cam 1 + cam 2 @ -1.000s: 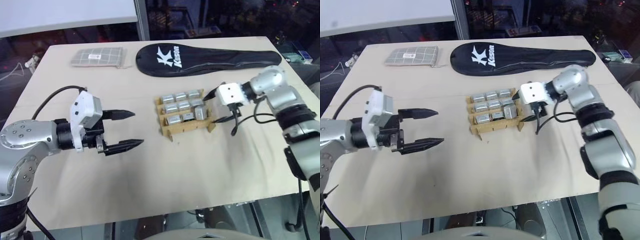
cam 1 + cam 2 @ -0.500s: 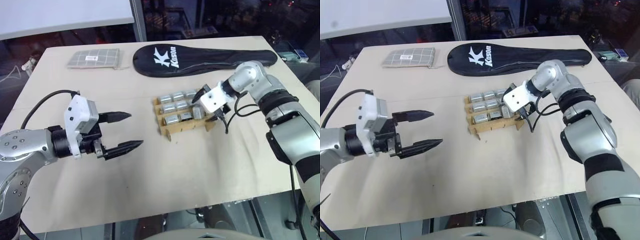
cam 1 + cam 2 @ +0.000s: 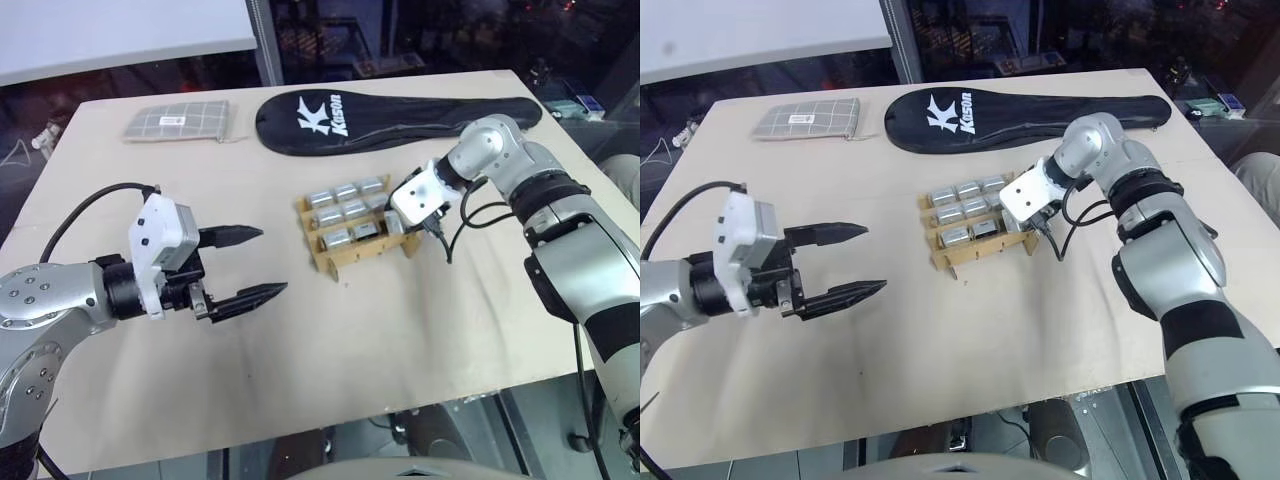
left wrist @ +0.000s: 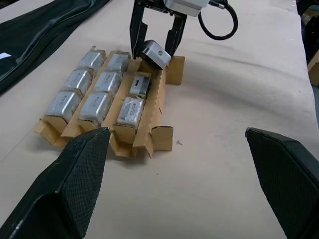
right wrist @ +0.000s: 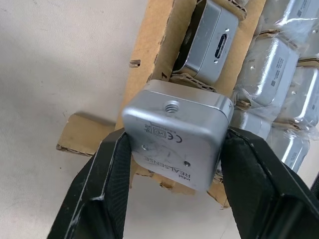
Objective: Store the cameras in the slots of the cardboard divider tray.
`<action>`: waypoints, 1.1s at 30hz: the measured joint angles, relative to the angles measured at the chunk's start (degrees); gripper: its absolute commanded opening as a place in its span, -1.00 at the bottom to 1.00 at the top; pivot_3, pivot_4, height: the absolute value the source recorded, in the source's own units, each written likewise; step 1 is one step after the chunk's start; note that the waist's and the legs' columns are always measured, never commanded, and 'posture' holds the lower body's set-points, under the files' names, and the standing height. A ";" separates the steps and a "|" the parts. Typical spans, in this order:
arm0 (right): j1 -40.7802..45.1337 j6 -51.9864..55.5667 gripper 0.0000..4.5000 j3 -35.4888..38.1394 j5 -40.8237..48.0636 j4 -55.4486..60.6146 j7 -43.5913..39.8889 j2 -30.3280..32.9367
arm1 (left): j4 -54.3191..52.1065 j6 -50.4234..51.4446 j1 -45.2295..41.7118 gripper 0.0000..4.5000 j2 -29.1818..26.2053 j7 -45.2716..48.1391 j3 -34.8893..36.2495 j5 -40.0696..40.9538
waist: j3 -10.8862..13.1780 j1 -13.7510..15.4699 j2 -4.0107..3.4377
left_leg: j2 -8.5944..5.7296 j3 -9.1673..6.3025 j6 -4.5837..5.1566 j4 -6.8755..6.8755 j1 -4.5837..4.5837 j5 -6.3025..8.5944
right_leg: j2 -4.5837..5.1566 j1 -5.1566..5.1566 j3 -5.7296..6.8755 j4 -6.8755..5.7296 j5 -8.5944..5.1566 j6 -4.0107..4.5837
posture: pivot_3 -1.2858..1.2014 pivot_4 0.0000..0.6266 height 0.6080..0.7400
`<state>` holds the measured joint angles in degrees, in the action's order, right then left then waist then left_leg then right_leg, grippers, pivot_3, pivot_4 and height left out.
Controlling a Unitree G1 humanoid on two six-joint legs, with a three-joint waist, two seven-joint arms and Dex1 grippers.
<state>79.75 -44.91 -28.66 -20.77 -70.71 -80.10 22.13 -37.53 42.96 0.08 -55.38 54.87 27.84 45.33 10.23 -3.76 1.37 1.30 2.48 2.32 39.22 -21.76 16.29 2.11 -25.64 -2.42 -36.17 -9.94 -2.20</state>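
Note:
The cardboard divider tray [image 3: 338,262] lies mid-table with several silver-grey cameras [image 3: 340,210] in its slots. My right gripper [image 4: 153,50] reaches down at the tray's right end, shut on one camera [image 5: 174,124]. Both fingers [image 5: 112,169] press that camera's sides, and it sits tilted over the corner slot of the tray [image 5: 159,55]. Beside it another camera [image 5: 207,42] stands on edge in its slot. My left gripper [image 3: 250,265] hovers open and empty well left of the tray, pointing toward it.
A black racket cover [image 3: 400,115] lies along the far side of the table, and a flat grey checked pouch [image 3: 178,122] lies at the far left. Bare tabletop [image 3: 350,330] spreads in front of the tray to the near edge.
My right gripper swung left over the tray's right end and closed on the camera there. The left gripper stayed put; the head view shifted slightly.

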 measured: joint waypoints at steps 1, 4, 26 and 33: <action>0.00 0.56 -0.07 0.36 0.46 0.00 -0.69 0.00 | 0.07 -0.04 -0.24 1.00 0.00 0.01 -0.33 -0.01 | 0.00 -0.02 -0.01 | 0.00 0.00 0.00 0.00 -0.01 0.00 | 0.00 0.00 0.00 0.00 0.00 0.00 | 0.03 -0.52 1.00; -0.02 2.31 -0.07 1.13 1.63 0.04 -2.63 0.02 | 0.51 -0.31 -1.28 1.00 -0.03 0.16 -1.42 -0.07 | 0.01 -0.01 -0.02 | -0.01 -0.02 0.00 0.00 -0.07 0.00 | 0.01 -0.01 0.01 0.06 0.00 0.00 | 0.03 -0.52 1.00; -26.09 35.73 -0.07 11.46 7.75 40.31 -3.17 23.69 | 8.50 -4.69 -9.56 1.00 -0.94 5.24 -11.07 -2.68 | 0.14 2.04 -0.19 | -0.06 0.10 0.04 -0.13 -0.29 0.02 | 0.00 -0.05 0.24 0.34 -0.03 -0.05 | 0.03 -0.52 1.00; -39.91 45.25 -0.07 11.74 -5.09 55.76 13.31 28.01 | 9.60 -5.41 -11.56 1.00 -0.93 6.61 -13.84 -3.49 | 0.15 1.45 -0.21 | -0.03 0.27 0.05 -0.08 -0.16 0.02 | -0.12 -0.05 0.04 0.21 -0.13 -0.22 | 0.03 -0.52 1.00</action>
<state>39.84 0.34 -16.92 -25.85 -14.96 -66.78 50.14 -27.94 37.55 -11.48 -56.31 61.48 14.00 41.84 10.39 -2.31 1.16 1.28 2.76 2.37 39.14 -21.92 16.31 1.99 -25.69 -2.38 -35.96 -10.07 -2.42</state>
